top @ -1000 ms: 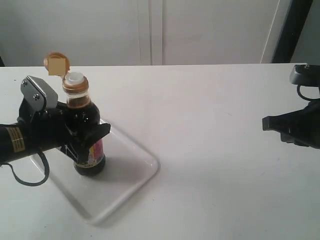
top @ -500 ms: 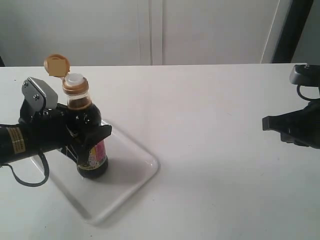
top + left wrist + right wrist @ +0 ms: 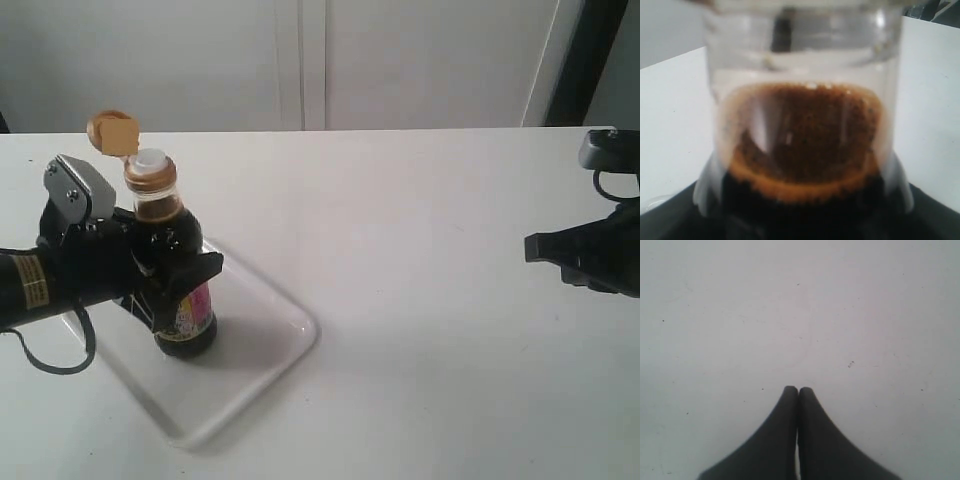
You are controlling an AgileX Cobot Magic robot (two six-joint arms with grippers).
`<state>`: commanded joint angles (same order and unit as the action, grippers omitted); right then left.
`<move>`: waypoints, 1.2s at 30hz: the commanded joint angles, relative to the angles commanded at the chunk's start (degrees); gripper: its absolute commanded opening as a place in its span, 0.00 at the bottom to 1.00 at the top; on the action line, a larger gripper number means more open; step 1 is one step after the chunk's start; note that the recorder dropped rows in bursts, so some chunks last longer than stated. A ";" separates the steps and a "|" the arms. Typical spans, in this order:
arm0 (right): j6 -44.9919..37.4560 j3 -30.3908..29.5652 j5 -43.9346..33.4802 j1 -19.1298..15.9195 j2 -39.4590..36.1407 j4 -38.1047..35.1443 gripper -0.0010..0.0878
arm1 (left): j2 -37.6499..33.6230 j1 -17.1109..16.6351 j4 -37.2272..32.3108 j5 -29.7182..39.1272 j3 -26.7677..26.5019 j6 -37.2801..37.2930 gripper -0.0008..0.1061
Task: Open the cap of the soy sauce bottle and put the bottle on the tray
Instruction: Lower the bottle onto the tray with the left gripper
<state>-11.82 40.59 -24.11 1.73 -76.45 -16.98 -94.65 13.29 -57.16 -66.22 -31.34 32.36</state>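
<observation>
1. Your left gripper (image 3: 183, 268) is clamped on the soy sauce bottle (image 3: 192, 308). Its black fingers grip the dark body just above the pink and yellow label.
2. In the exterior view the bottle stands upright with its base on the tray (image 3: 270, 330). It sits near the tray's middle, and the bare white floor spreads out to its right and front.
3. The cap (image 3: 113, 132) is flipped open. It leans back on its hinge, up and to the left of the neck, with its inner face turned toward the camera.
4. With the cap open, the white pour spout (image 3: 151, 157) is exposed on top of the amber collar (image 3: 151, 178).
5. Your left wrist view is filled by the bottle's clear neck (image 3: 805, 135). Dark sauce with a foamy amber ring shows at the shoulder, and the picture is blurred. Only black shapes show at the lower corners, so you cannot read the finger contact from this view.
6. Your right gripper (image 3: 535, 247) is at the right edge of the exterior view, well apart from the tray and bottle.
7. Your right wrist view shows that gripper's fingertips (image 3: 790, 395) pressed together with nothing between them, above the bare white table (image 3: 800, 305).
8. The tray lies at an angle on the table, with one rounded corner pointing toward the front edge.
</observation>
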 joint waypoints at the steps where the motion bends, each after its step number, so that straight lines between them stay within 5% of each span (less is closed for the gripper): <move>1: 0.00 0.00 0.00 0.00 0.00 0.00 0.01 | 0.00 0.00 0.00 0.00 0.00 0.61 0.55; 12: 0.01 0.00 -0.11 0.00 0.00 0.00 0.01 | 0.00 -3.69 -0.33 1.50 0.00 3.69 0.78; 18: 0.01 0.00 -0.11 0.00 0.00 0.00 0.01 | 0.00 -3.93 -1.64 1.23 0.00 4.13 0.99; 36: 0.01 0.00 -0.11 0.00 0.00 0.00 0.01 | 0.28 -3.93 -7.32 0.52 0.00 8.73 0.99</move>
<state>-11.81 40.59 -24.22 1.73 -76.45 -16.98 -94.36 9.35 -64.48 -65.70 -31.34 41.10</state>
